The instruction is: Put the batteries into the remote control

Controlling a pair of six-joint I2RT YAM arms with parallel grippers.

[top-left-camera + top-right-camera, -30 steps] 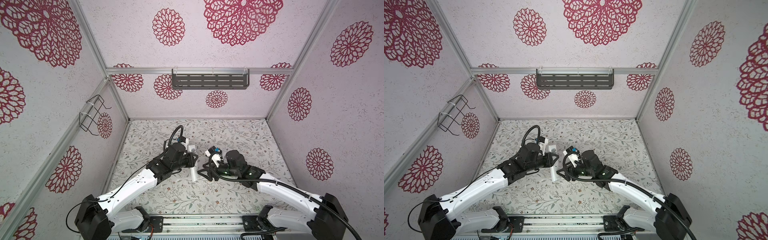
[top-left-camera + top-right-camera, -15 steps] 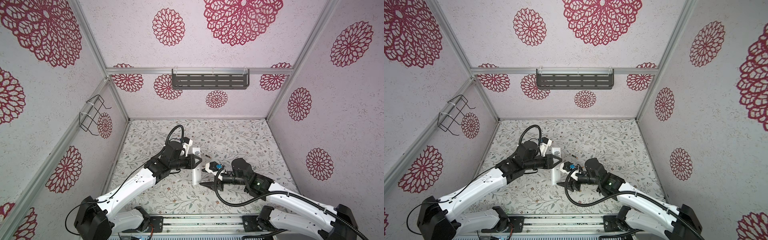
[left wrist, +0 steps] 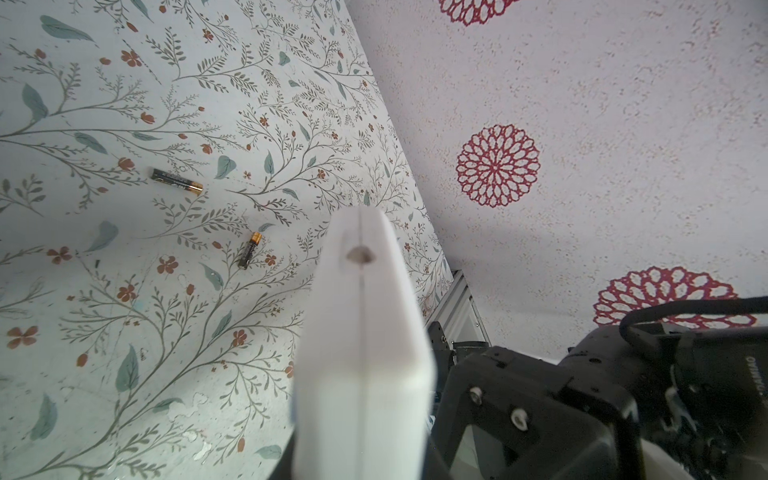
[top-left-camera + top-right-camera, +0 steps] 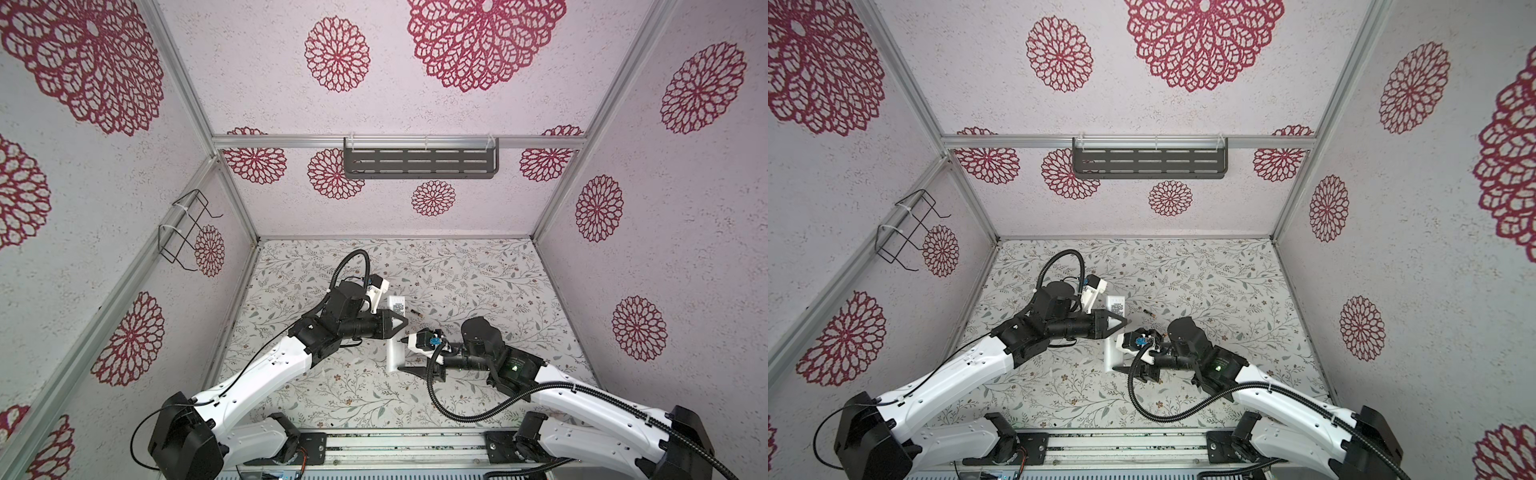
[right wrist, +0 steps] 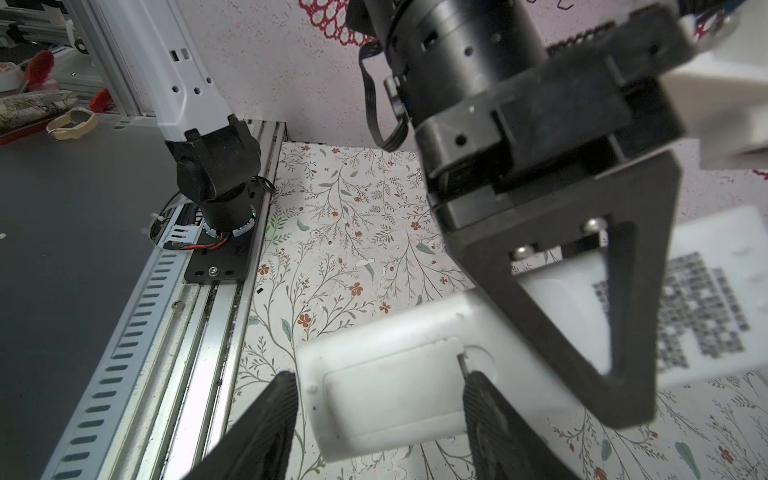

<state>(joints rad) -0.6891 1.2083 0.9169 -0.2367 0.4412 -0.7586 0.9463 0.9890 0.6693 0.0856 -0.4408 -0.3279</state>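
We see the left pincer (image 4: 401, 322) closed on the remote control (image 4: 396, 306), gripping it across its thickness at about the middle of its length. One black triangular finger lies over the back face. The remote control is above the middle of the surface (image 4: 478, 282), back face up. Its long axis runs from the far side toward the robot's base, and a printed label (image 5: 702, 307) sits on the far half. It is held well above the surface.

The right pincer (image 5: 380, 399) is open. Its two dark fingers (image 5: 274, 415) straddle the near end of the remote control, one on each side of the battery cover (image 5: 390, 390), which sits in place on the back. One finger is just beside the end of the remote control with a small gap showing. The other is at the notch on the inner edge of the cover, and we cannot tell whether it touches there.

The batteries (image 3: 176, 181) lie loose on the surface beyond the remote control, toward the right arm's side. They are apart from each other and from both pincers, and the second (image 3: 250, 250) lies nearer the remote control. In both top views we make out only one as a small dark stick (image 4: 1148, 312).
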